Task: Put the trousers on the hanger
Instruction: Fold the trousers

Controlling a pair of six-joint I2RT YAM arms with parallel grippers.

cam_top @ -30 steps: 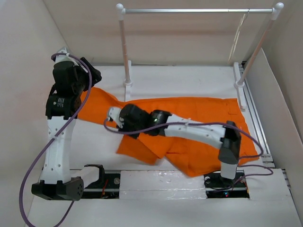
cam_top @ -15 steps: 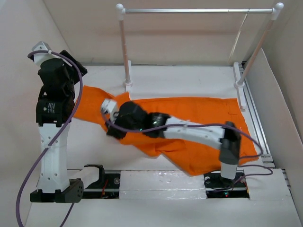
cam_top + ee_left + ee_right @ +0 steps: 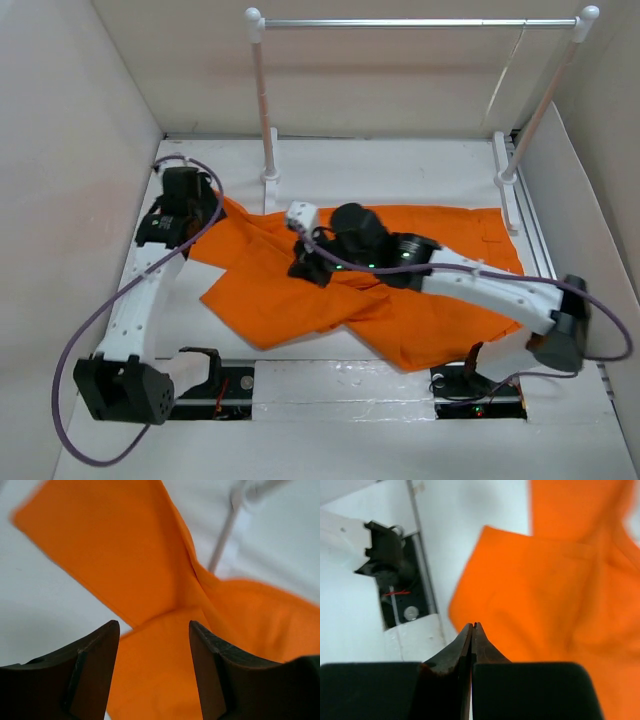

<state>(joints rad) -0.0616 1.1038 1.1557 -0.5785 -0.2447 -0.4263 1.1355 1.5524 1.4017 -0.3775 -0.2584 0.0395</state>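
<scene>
Well, at the left edge of the white table [image 3: 400, 170], my left gripper [image 3: 154, 670] hangs well above the far-left end of the bright orange cloth trousers [image 3: 280, 310]. Its jaws are spread with nothing between them, only cloth beneath. I judge it is placed to take that end. The trousers lie spread across the middle of the table, one leg folded over toward the front. My right gripper [image 3: 472, 642] sits above the fold's edge with its jaws pressed together, and I see no cloth caught in them. At the far right corner the thin cream-white triangular hanger [image 3: 503, 80] hangs from the white-posted rack with the silver bar [image 3: 400, 22], well apart from the trousers, so nothing is on it yet.
</scene>
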